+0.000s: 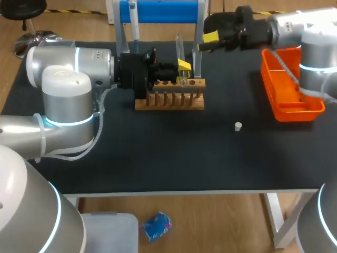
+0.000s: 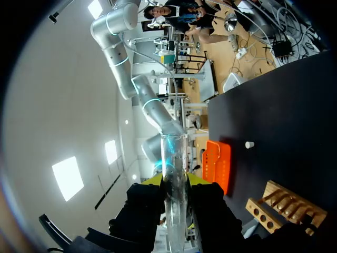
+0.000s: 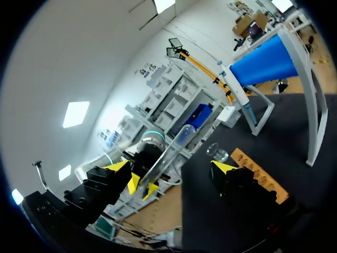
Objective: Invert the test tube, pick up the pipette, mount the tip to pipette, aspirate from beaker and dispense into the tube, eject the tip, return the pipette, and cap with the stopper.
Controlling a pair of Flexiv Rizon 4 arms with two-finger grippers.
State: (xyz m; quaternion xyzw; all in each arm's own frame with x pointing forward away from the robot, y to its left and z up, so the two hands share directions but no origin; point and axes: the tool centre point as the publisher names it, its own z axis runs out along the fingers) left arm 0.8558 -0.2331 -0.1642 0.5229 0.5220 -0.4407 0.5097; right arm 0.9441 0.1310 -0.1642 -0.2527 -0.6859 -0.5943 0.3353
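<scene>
Over the black table (image 1: 158, 153), an orange plastic basket (image 1: 292, 108) sits beside and below the right gripper (image 3: 171, 168), whose fingers are spread wide. A wooden tube rack (image 1: 169, 100) stands just under the left gripper (image 2: 175, 182), which clamps a clear glass test tube (image 1: 180, 50) on its side. A small white stopper (image 1: 238, 126) lies well apart from both.

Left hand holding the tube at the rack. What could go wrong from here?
Right hand sits open close to the test tube in the left hand: a clash could crack or dislodge it. Lowered off-hole at the rack, it could jam. The loose stopper could roll if nudged.
</scene>
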